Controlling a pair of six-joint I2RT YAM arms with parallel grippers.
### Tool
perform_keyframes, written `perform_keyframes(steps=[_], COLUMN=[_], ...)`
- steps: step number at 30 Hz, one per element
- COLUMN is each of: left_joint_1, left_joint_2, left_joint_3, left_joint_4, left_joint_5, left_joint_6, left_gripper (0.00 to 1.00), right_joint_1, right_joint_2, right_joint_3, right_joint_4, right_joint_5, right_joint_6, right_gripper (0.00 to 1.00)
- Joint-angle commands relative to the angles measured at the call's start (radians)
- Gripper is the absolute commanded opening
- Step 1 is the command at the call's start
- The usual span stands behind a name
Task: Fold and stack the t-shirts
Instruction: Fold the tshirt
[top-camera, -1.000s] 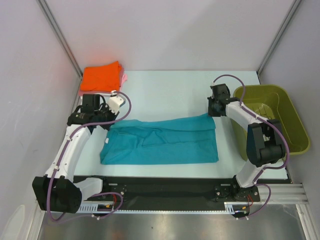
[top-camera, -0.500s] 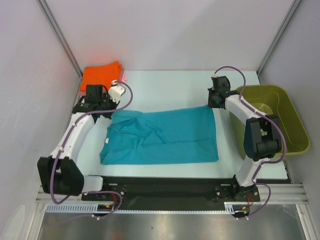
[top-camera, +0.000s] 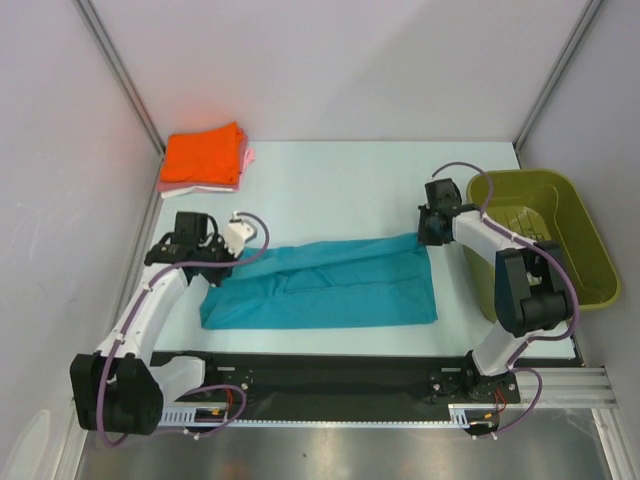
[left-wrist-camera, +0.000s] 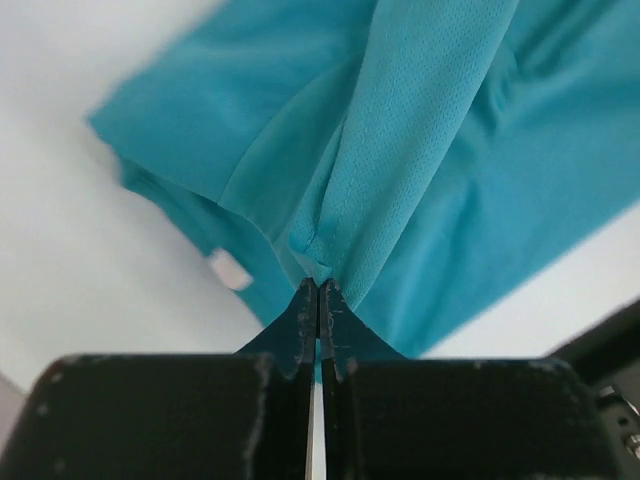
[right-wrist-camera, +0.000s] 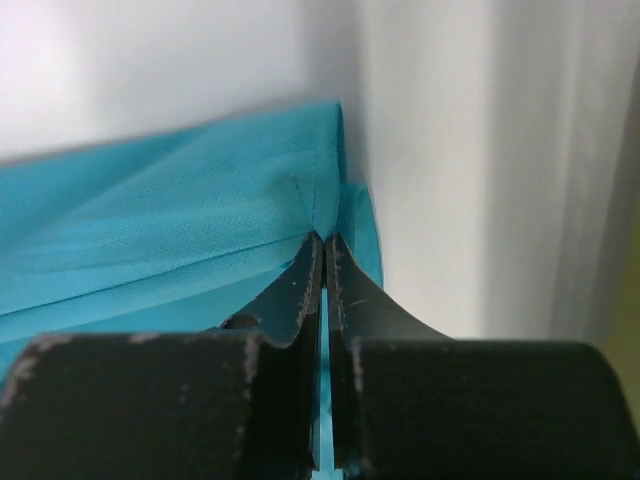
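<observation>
The teal t-shirt (top-camera: 330, 290) lies spread across the middle of the pale table (top-camera: 330, 190), folded lengthwise into a wide band. My left gripper (top-camera: 218, 268) is shut on its far left corner, and the left wrist view shows my fingertips (left-wrist-camera: 318, 287) pinching the teal cloth (left-wrist-camera: 420, 150). My right gripper (top-camera: 428, 236) is shut on the far right corner, and the right wrist view shows it (right-wrist-camera: 324, 240) clamping the cloth's (right-wrist-camera: 150, 220) edge. A folded orange t-shirt (top-camera: 203, 155) lies on a pale pink one (top-camera: 247, 158) at the back left.
The olive-green basket (top-camera: 565, 215) stands at the right edge, close to my right arm. Grey walls close in the left, back and right sides. A black rail (top-camera: 330, 375) runs along the table's near edge.
Both grippers carried the shirt's far edge up and away, then brought it back toward the near side. The left gripper is now clearly nearer, and the shirt looks narrower.
</observation>
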Motion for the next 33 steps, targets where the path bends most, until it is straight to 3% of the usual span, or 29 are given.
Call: perform_keyframes(steps=[1,19,25,26,29,32,33], left_joint_1=[0.005,0.007,0.005,0.005,0.005,0.005,0.007], left_joint_2=[-0.046,-0.006,0.016,0.016,0.010,0.006,0.007], left_joint_3=[-0.116,-0.157,-0.152,-0.152,-0.148,-0.137,-0.129], left_joint_4=[-0.079,0.029,0.043,0.043,0.029,-0.020,-0.049], left_joint_5=[0.043,-0.001,0.015,0.014,0.022,0.041,0.054], left_joint_6=[0.055,0.067,0.058,0.060,0.082,0.133,0.174], left_gripper=[0.00,0.01,0.01,0.02,0.16,0.38,0.51], right_joint_1=[0.027,0.045,0.053,0.052,0.053,0.100,0.126], right_joint_2=[-0.080,-0.157,-0.189,-0.203,-0.249,-0.298,-0.333], right_joint_3=[-0.067,-0.161,-0.193,-0.193,-0.167,-0.121,-0.091], right_joint_4=[0.005,-0.120,-0.149,-0.158,-0.195,-0.227,-0.226], right_joint_5=[-0.008,0.039,0.033,0.039,0.068,0.113,0.122], right_joint_6=[0.054,0.104,0.123,0.126,0.127,0.106,0.095], right_gripper=[0.00,0.00,0.14,0.27,0.49,0.53,0.53])
